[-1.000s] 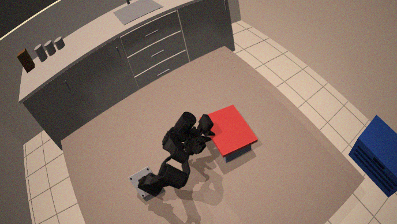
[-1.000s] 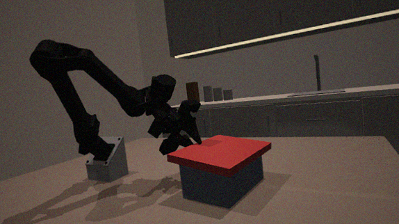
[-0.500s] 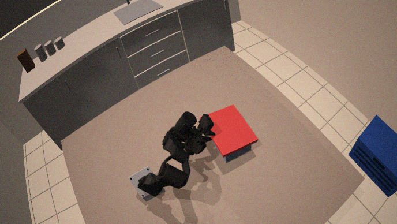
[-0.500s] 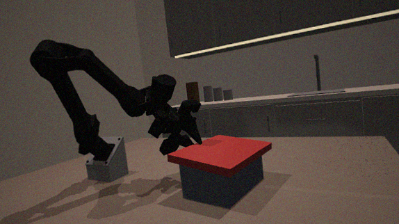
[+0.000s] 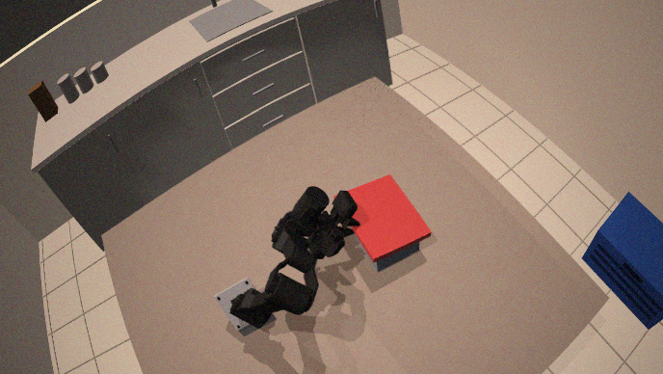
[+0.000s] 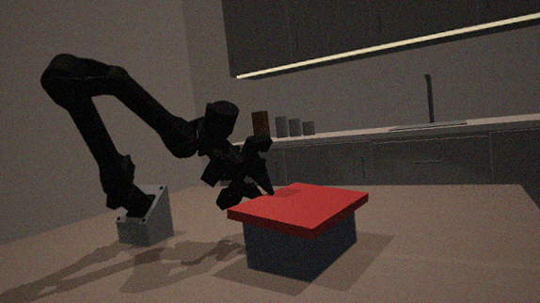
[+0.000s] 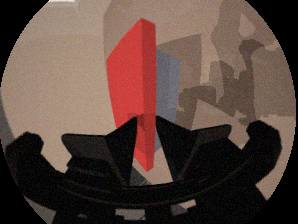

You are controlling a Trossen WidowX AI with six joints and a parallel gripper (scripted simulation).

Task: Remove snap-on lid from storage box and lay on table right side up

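A flat red lid (image 5: 390, 214) (image 6: 298, 206) (image 7: 136, 90) sits on top of a blue-grey storage box (image 5: 399, 255) (image 6: 298, 249) (image 7: 168, 86) in the middle of the table. The lid overhangs the box all round. My gripper (image 5: 356, 223) (image 6: 264, 195) (image 7: 145, 119) is at the lid's edge nearest the arm and is shut on that edge, one finger above and one below. In the wrist view the lid appears edge-on between the two dark fingers.
The arm's grey base (image 5: 234, 296) (image 6: 146, 220) stands on the table (image 5: 458, 289) left of the box. A kitchen counter with canisters (image 5: 83, 79) (image 6: 294, 127) runs along the back. A blue crate (image 5: 628, 257) stands on the floor at the right.
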